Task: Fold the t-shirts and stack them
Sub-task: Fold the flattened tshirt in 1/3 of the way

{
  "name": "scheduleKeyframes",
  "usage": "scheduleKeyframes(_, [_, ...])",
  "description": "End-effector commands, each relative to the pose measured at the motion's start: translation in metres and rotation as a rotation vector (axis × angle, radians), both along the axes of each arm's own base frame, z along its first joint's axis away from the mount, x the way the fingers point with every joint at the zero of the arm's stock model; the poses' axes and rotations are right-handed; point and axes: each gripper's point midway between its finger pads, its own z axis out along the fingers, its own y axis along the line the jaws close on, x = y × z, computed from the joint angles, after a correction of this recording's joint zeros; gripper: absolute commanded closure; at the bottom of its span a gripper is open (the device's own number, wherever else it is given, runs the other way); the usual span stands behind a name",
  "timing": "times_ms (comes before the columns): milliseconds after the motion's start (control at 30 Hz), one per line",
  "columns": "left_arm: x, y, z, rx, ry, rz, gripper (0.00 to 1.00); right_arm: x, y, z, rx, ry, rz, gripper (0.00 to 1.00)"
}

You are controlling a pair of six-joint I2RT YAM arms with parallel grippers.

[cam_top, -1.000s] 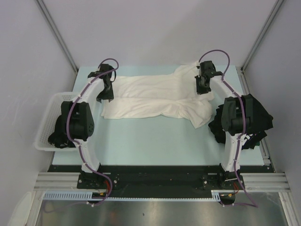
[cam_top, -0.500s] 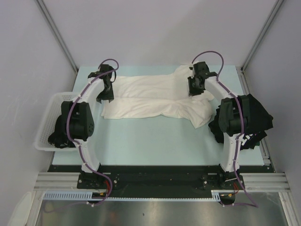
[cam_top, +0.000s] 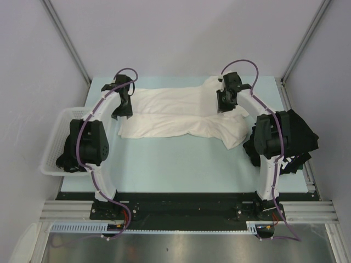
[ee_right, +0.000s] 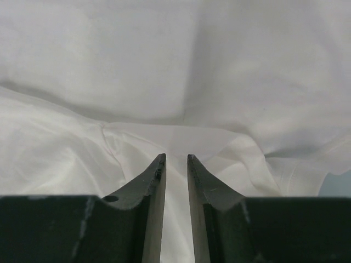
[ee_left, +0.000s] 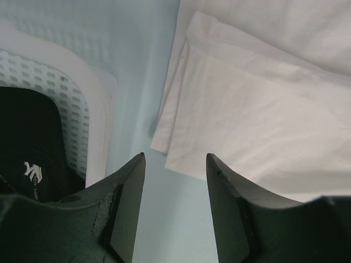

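Got the cream-white t-shirt [cam_top: 181, 115] stretched left to right across the far half of the counter [cam_top: 181, 164], already doubled lengthwise into a long band, right end bunched and messy. Got black t-shirts [cam_top: 304, 134] heaped at the right edge of the counter, plus another black t-shirt [ee_left: 27, 137] with white print sitting in the basket [ee_left: 90, 87] on the left

Seeing the left claw [ee_left: 175, 159] hovering over the left end of the band, roughly half open, gripping nothing. Seeing the right claw [ee_right: 175, 158] low over the crumpled right end, cracked open just a sliver, nothing visibly pinched between the tips

Plenty to go wrong here, imo. Could close that narrow right claw on the top layer only and peel the fold apart on lifting. Could also skate right over the wrinkles and come up with nothing. Might catch just one of the two stacked edges on the left, given the slight offset there. Could drag the whole band crooked by lifting the two ends unevenly. Also worth minding the basket rim just beside the left claw, super easy to clip
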Motion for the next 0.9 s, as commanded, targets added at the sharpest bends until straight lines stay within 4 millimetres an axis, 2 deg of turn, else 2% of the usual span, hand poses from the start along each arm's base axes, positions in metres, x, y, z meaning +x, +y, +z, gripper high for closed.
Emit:
scheduleKeyframes(0, [0.003,-0.005,0.023,-0.018,-0.069,-0.009,0.46,0.001,-0.006,0.037,-0.003,-0.069,-0.002,0.73])
scheduleKeyframes(200, [0.006,-0.009,0.023,-0.033,-0.07,-0.013,0.46,-0.008,-0.009,0.043,-0.009,-0.065,-0.008,0.68])
scheduleKeyframes(500, [0.007,-0.009,0.024,-0.034,-0.074,-0.021,0.45,-0.029,-0.019,0.033,-0.031,-0.026,-0.023,0.67])
scheduleKeyframes(600, [0.007,-0.01,0.025,-0.037,-0.076,-0.024,0.45,-0.031,-0.02,0.029,-0.033,-0.019,-0.024,0.67])
scheduleKeyframes(867, [0.007,-0.008,0.027,-0.027,-0.08,-0.027,0.45,-0.024,-0.023,0.018,-0.037,-0.024,-0.026,0.67])
